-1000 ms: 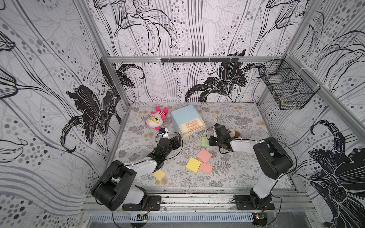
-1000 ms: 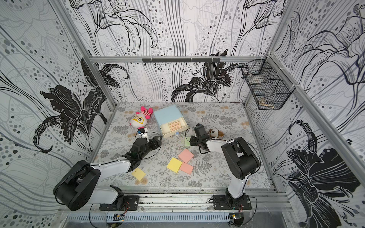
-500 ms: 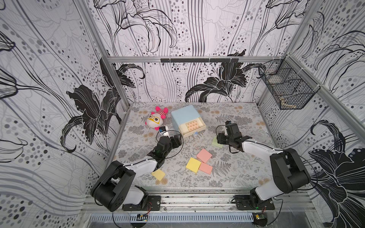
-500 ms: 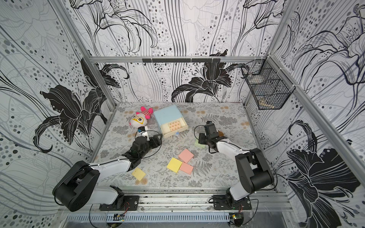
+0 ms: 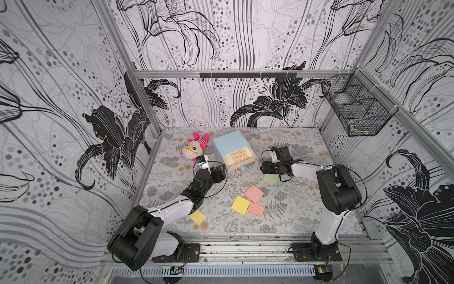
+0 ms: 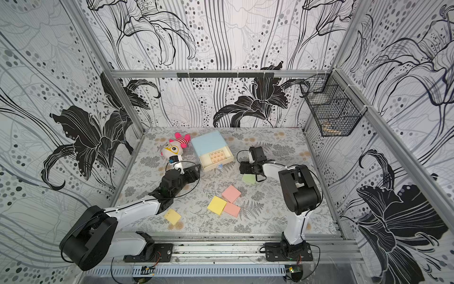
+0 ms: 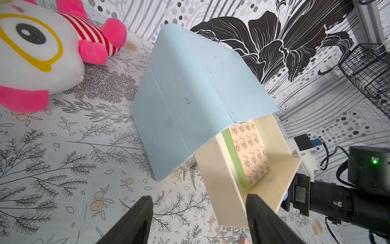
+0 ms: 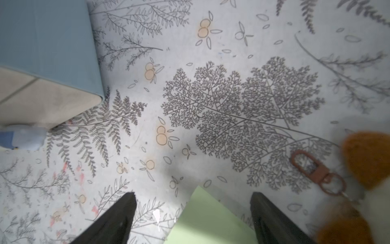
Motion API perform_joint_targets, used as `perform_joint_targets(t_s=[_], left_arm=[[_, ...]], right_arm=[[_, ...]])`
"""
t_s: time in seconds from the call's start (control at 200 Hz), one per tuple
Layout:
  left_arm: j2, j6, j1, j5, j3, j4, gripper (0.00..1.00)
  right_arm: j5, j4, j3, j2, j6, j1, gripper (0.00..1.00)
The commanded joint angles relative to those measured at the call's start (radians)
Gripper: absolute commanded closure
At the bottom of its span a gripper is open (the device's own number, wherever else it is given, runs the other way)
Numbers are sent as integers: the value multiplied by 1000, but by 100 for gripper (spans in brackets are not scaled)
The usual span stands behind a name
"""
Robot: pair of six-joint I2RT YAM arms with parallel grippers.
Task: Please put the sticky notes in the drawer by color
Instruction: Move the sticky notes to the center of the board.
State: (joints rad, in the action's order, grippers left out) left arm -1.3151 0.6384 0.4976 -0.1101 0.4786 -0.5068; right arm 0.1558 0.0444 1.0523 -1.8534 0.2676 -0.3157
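Now | green sticky note (image 5: 270, 178) pale, square, flat | left tool (image 7: 199, 196) spread, empty | right tool (image 8: 193, 193) spread, empty

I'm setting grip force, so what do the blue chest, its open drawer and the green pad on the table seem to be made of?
The blue chest: smooth matte panels with faint scuffs and a seam, probably plastic or painted board. The open drawer: thin, flat cream walls, matte, likely the same stuff. The green pad: paper, flat, dull and square-cornered.

Plush toy (image 5: 192, 151) left of drawer (image 5: 229, 145)
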Motion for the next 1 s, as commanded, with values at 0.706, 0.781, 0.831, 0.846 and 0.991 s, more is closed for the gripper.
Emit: perform_joint_targets(t_s=[0.706,0.781,0.831,0.846,0.991], left_arm=[[26,-55,1,-28,31,11,24],[25,-57,2,-28,33,14,24],[25,-57,1,-28,35,18,24],[24,-59,2,-28,35,19,24],[19,-62,1,-28,39,21,24]], right_arm=[[-13,108,-182,191,-45,-25,8],[23,99,-198,190,-37,-25,8],[38,94,-213,190,-33,-25,8],[40,94,-216,191,-32,-25,8],[77,98,-266,239,-12,-27,14]])
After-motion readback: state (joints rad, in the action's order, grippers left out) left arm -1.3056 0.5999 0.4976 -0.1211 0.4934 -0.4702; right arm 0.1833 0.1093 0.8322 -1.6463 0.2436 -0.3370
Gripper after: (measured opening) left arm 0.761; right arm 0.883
